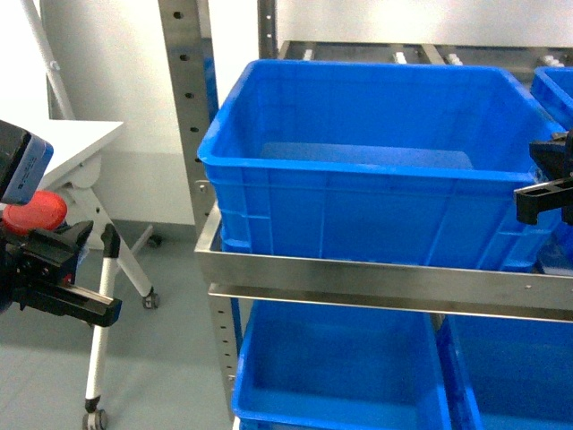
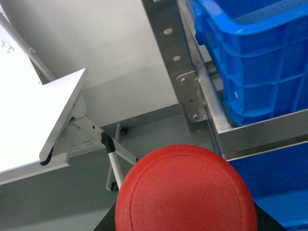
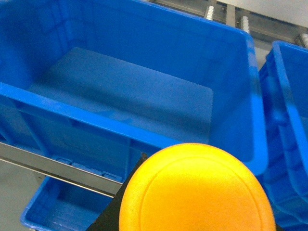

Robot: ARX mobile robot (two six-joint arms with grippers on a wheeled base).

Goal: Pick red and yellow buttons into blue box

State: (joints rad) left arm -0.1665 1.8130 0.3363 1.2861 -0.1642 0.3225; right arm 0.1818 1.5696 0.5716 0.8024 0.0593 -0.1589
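Observation:
The blue box [image 1: 358,175] stands on a steel rack shelf in the middle of the head view, and nothing lies on its floor [image 3: 130,91]. My left gripper [image 1: 55,269] hangs at the far left, well short of the box and lower than its rim. It is shut on the red button [image 1: 36,212], whose domed cap [image 2: 185,190] fills the bottom of the left wrist view. My right gripper [image 1: 551,184] is at the box's right wall, near rim height. It is shut on the yellow button [image 3: 197,190], held outside the box's near rim [image 3: 96,120]. The head view hides the yellow cap.
A white folding table [image 1: 72,143] with a castered leg [image 1: 98,331] stands left of the rack. The steel upright [image 1: 188,107] and the shelf's front rail [image 1: 385,278] frame the box. More blue bins [image 1: 340,376] sit below, and another blue crate [image 1: 555,85] is at the right.

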